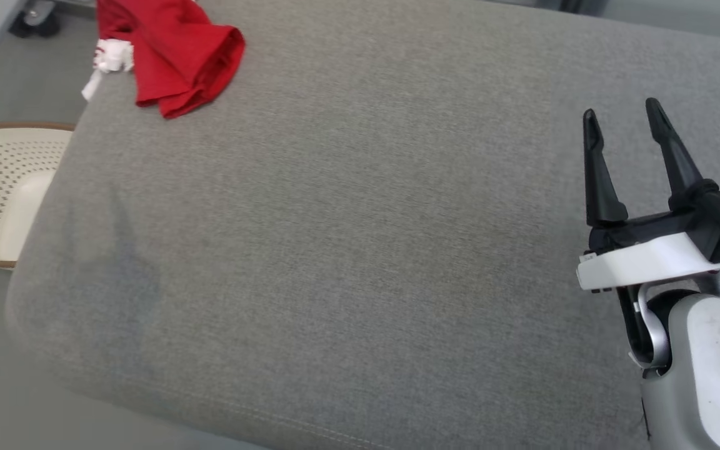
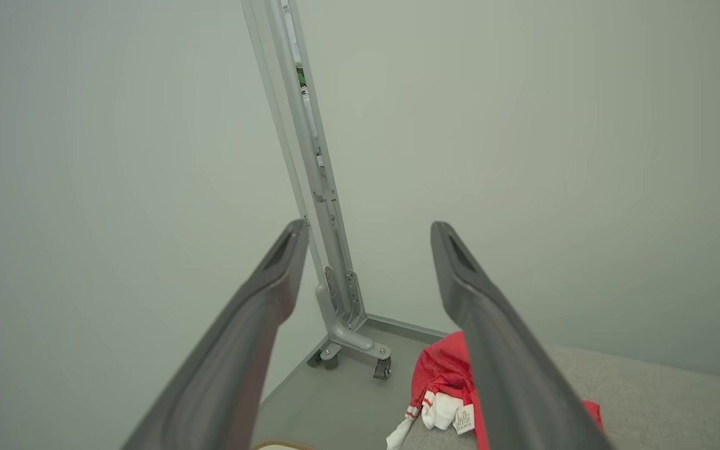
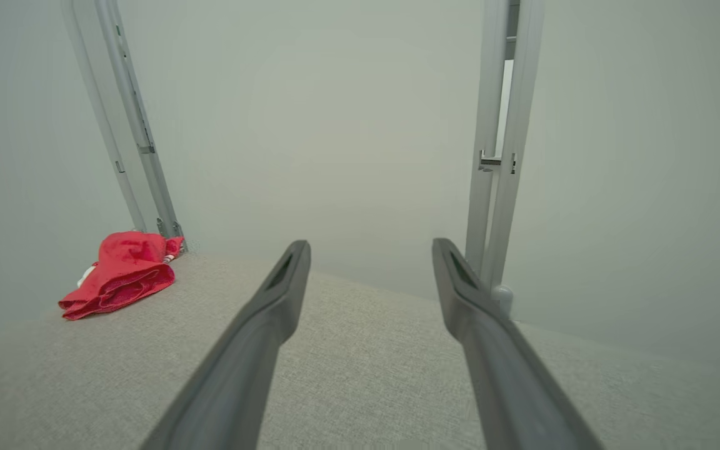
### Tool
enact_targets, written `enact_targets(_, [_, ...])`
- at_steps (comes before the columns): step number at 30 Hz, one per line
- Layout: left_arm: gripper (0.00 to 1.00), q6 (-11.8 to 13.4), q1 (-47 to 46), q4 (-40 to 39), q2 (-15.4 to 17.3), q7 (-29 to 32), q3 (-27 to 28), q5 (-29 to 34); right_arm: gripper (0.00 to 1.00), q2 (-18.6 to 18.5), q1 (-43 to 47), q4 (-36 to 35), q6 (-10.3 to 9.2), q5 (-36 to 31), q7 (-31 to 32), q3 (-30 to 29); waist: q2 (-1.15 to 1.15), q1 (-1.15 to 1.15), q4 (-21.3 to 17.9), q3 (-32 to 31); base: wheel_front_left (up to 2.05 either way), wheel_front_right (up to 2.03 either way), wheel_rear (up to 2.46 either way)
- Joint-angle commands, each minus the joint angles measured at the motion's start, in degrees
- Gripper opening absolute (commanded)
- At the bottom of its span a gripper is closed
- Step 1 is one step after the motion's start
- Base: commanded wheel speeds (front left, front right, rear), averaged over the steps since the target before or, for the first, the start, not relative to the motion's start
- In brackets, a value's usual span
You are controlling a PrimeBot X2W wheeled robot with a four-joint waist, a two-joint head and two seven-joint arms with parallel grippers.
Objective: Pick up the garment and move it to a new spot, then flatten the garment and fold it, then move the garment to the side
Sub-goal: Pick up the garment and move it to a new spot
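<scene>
Close to me, my right gripper (image 1: 621, 111) hangs over the grey cushion (image 1: 360, 219), fingers spread wide, nothing in it. My left gripper (image 2: 369, 231) is spread & empty too. Far off, at the cushion's back left corner, the red garment (image 1: 172, 56) sits in a lump. I think no step is done yet: pick-up, flatten, fold & move aside are all left.

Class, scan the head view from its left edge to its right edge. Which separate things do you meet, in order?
cream perforated item → red garment → right gripper, with its fingers apart and nothing between them. The grey cushion runs under nearly the whole width, so it is left out of the order.
</scene>
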Motion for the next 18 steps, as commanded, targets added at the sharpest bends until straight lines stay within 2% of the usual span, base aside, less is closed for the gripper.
enact_targets(1, [1.0,-0.38,-2.96,2.11,0.73,0.97,0.28,-0.57,1.0,-0.22,-1.09,-1.38,-0.02,-0.32,0.23,-0.74,0.0,0.0,-12.73,11.99,0.0,0.0,0.0])
enact_targets(5, [1.0,-1.51,-8.54,8.54,3.06,4.89,1.37,-2.46,1.0,-0.13,-0.24,-5.46,-0.02,-0.91,0.94,-2.04,0.0,0.0,-16.64,16.0,0.0,0.0,0.0])
enact_targets(8, [1.0,-1.13,-10.91,12.58,2.69,8.42,2.01,-4.12,1.0,-0.13,0.56,-8.18,-0.02,-1.06,1.17,-3.33,0.0,0.0,-18.31,18.33,0.0,0.0,0.0])
enact_targets(13, [1.0,-0.25,-12.83,17.73,3.88,13.92,3.21,-6.1,1.0,-0.12,1.48,-11.15,-0.02,-1.03,1.61,-3.43,0.0,0.0,-19.7,20.94,0.0,0.0,0.0])
enact_targets(18, [1.0,-0.16,-12.5,20.75,3.5,17.35,3.13,-7.09,1.0,-0.13,2.1,-12.6,-0.02,-1.11,1.7,-3.54,0.0,0.0,-19.71,21.91,0.0,0.0,0.0])
